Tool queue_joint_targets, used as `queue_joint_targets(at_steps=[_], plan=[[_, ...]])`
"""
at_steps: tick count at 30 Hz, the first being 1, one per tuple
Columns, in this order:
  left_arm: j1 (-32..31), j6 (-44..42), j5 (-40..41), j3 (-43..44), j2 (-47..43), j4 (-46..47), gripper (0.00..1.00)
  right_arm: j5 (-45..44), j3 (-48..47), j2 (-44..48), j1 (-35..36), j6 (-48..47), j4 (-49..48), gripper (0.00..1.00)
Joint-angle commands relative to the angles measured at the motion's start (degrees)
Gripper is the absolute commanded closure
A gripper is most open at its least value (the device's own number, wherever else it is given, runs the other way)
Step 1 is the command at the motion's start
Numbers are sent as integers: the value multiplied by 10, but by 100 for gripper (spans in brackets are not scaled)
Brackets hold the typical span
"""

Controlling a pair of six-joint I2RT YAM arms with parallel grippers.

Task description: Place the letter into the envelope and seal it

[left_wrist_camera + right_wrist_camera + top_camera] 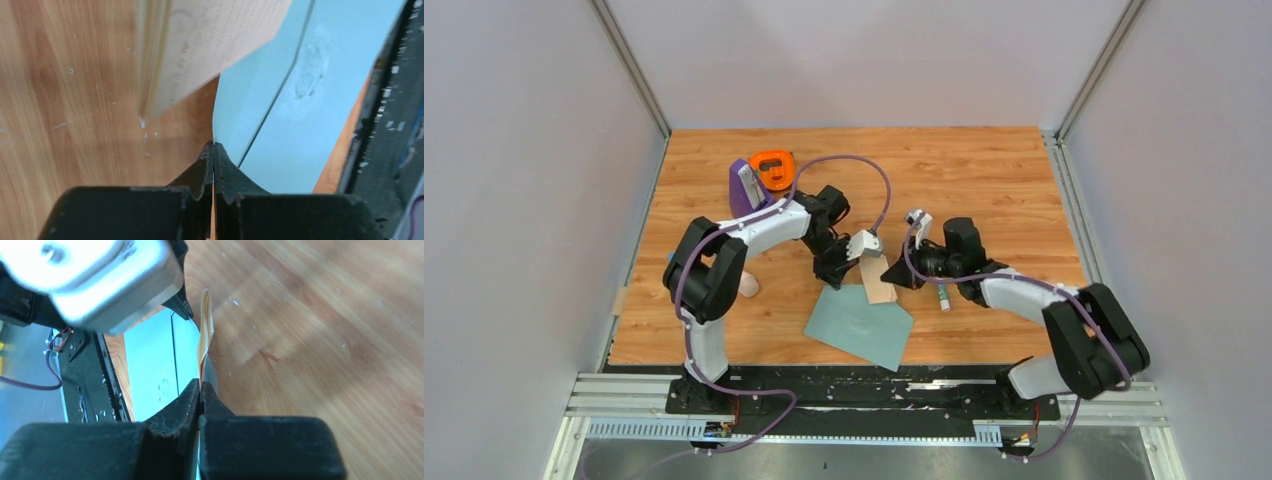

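Observation:
The grey-teal envelope (864,328) lies flat near the table's front edge. My left gripper (842,275) is shut on its upper edge; in the left wrist view the teal paper (300,100) curves up into the closed fingertips (214,146). The pale beige letter (880,283) stands tilted just above the envelope's far edge, between the two grippers. My right gripper (897,278) is shut on it; in the right wrist view the letter (204,330) shows edge-on and runs into the closed jaws (200,385). The letter also shows in the left wrist view (215,40).
A purple and orange tape dispenser (762,175) stands at the back left. A glue stick (943,297) lies under the right arm. A pinkish cylinder (749,285) lies by the left arm. The black rail (864,385) runs along the front edge.

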State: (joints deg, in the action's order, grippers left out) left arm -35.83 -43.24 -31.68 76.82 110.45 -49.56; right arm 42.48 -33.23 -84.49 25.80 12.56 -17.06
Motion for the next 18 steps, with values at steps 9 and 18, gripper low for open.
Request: queue_joint_targets(at_steps=[9, 18], plan=[[3, 23, -113, 87, -139, -152, 100, -1, 71, 245, 33, -214, -39, 100], [-1, -29, -117, 141, -171, -246, 100, -55, 20, 282, 91, -396, 29, 100]])
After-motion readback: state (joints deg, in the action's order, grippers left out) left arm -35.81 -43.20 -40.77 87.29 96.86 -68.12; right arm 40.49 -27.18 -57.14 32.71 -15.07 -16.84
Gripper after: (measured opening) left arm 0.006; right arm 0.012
